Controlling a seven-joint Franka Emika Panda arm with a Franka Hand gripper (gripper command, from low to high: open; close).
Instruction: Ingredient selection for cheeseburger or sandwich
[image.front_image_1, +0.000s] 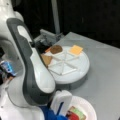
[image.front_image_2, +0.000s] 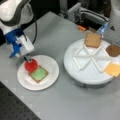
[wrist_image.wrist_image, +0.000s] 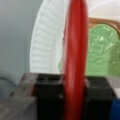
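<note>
Over the white round plate's (image.front_image_2: 48, 81) left edge, the gripper (image.front_image_2: 28, 60) pinches the red tomato disc (image.front_image_2: 31, 65) on edge, just beside the green lettuce-topped toast square (image.front_image_2: 38, 74).

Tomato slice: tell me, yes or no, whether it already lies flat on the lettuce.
No. The hand holds the tomato slice on edge over the plate, beside the lettuce.

plate (image.front_image_2: 50, 75) left of tray (image.front_image_2: 75, 67) | lettuce (image.front_image_2: 39, 74) on toast (image.front_image_2: 32, 75)

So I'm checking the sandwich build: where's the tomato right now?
The tomato is clamped edge-on in the hand, at a front view's left, over the white plate, beside the lettuce-topped toast.
</note>
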